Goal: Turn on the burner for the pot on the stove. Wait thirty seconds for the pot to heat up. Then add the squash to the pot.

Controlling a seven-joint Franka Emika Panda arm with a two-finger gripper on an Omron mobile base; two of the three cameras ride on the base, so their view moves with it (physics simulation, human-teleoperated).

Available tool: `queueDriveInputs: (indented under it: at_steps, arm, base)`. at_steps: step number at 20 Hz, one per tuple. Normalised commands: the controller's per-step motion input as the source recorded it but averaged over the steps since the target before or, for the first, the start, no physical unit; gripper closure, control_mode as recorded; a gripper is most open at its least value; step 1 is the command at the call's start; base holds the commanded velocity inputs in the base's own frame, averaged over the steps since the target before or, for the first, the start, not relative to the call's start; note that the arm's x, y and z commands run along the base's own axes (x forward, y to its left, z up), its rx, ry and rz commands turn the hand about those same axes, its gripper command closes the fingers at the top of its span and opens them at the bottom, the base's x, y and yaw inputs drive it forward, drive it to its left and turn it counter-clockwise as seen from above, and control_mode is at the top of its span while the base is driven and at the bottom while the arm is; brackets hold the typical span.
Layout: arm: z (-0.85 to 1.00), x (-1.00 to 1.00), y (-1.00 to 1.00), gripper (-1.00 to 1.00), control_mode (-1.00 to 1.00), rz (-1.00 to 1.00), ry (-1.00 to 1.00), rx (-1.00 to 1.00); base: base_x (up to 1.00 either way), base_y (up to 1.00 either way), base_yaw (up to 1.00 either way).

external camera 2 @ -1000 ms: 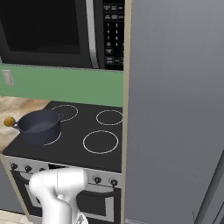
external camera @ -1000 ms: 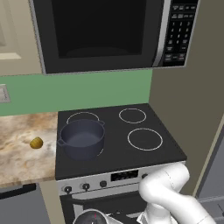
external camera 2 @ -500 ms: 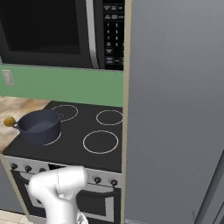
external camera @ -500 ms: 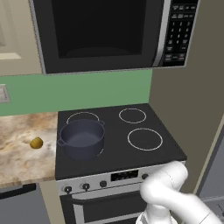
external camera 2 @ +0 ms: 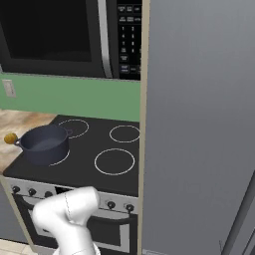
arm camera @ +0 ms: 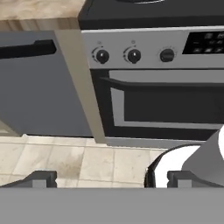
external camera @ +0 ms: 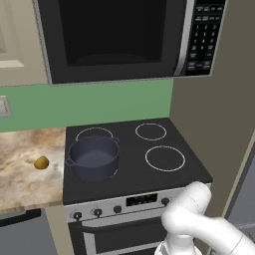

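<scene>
Starting: nothing done yet, by the look of it.
Gripper (arm camera: 107,178): jaws wide apart, empty, low facing the stove (arm camera: 175,74) front, well short of its knobs (arm camera: 102,56).
Pot (external camera: 93,158): on front-left burner (external camera: 113,174); no glow visible.
Squash (external camera: 42,162): on counter (external camera: 20,174), left of pot, apart from it.
Left: knob on, wait, squash in.
Writing: none legible; microwave (external camera: 129,35) keypad too small.

We see a dull blue-grey metal pot (external camera: 93,158) on the stove (external camera: 134,172), whose top is glossy black glass and whose front is brushed silver. The counter (external camera: 25,169) looks like mottled polished stone.
</scene>
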Motion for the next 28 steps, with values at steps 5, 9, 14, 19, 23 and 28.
queueDriveInputs:
  at_steps: [5,9,14,19,23,28]
  arm:
    - [-0.07,0.00,0.00,-1.00,-1.00,0.03,-0.22,0.00]
    - [0.00,0.00,0.00,-1.00,-1.00,0.01,-0.31,0.00]
    - [0.00,0.00,0.13,-1.00,-1.00,0.00,-0.31,-0.02]
    - [0.00,0.00,0.26,-1.00,-1.00,0.00,-0.10,0.00]
    - [0.00,0.00,0.30,-1.00,-1.00,0.00,-0.11,-0.01]
    - [0.00,0.00,0.13,-1.00,-1.00,0.00,-0.18,-0.01]
  base:
    - [0.00,0.00,0.00]
    - [0.00,0.00,0.00]
    - [0.00,0.00,0.00]
    - [0.00,0.00,0.00]
    - [0.00,0.00,0.00]
    - [0.00,0.00,0.00]
